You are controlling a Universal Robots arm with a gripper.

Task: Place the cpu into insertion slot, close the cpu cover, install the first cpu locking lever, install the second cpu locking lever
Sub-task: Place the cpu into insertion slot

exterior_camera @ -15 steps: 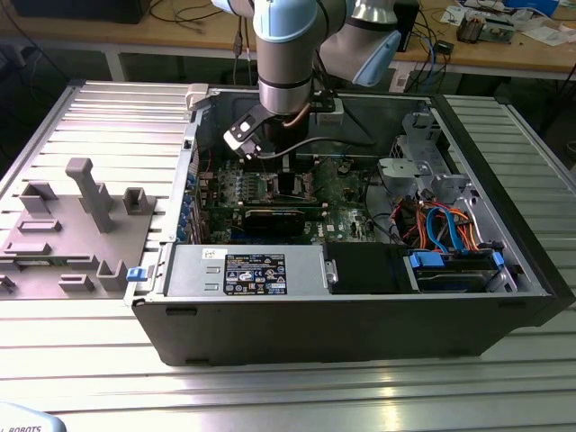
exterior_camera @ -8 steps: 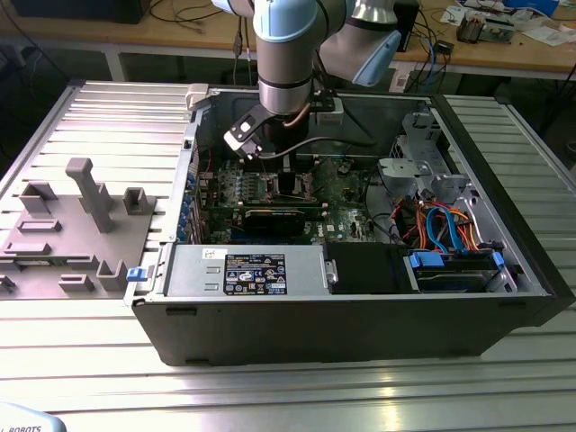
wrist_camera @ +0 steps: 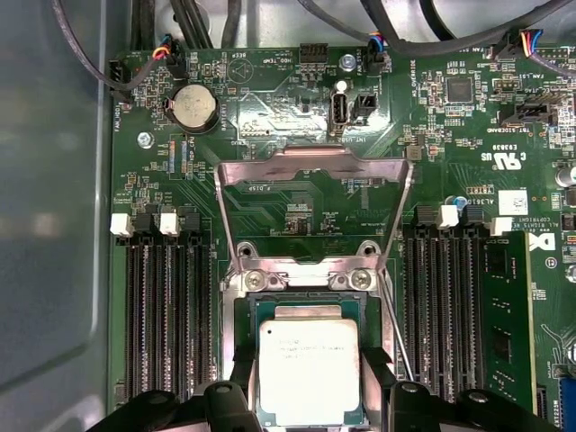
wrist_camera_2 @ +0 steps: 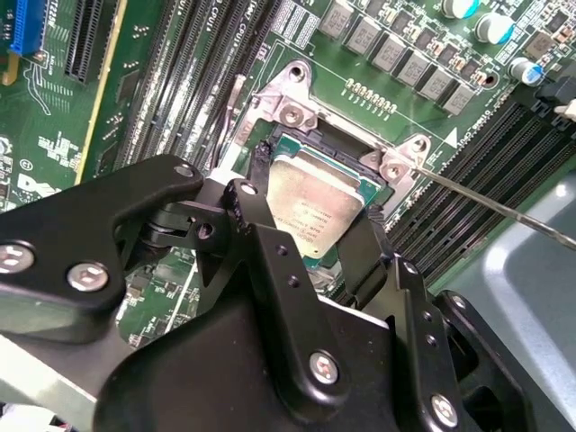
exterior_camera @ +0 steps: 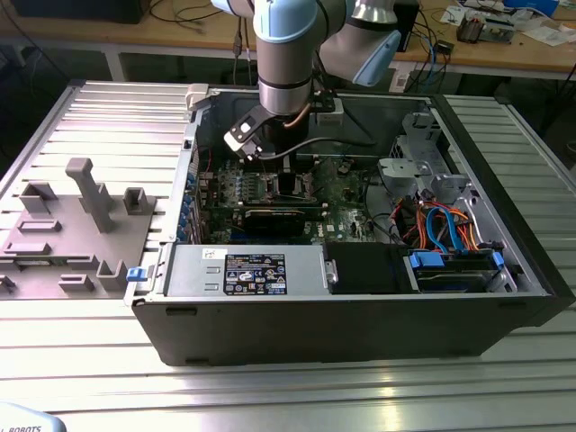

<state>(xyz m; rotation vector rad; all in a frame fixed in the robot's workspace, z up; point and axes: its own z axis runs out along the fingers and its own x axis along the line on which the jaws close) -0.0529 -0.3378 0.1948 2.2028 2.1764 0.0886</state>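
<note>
Two black fingers [wrist_camera: 238, 382] of the gripper [wrist_camera: 309, 389] pinch the small square silver-grey metal-topped cpu [wrist_camera: 309, 364] by opposite edges, right at the dark square insertion slot [wrist_camera: 241, 315] — whose thin silvery windowed cpu cover [wrist_camera: 310, 166] stands swung open.

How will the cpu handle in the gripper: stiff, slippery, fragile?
The cpu looks like a flat plate with a metal top, so it is probably stiff and won't flex. The gripper appears to pinch only its thin edges, so it could slip or tilt. It is small and thin, so likely light.
</note>
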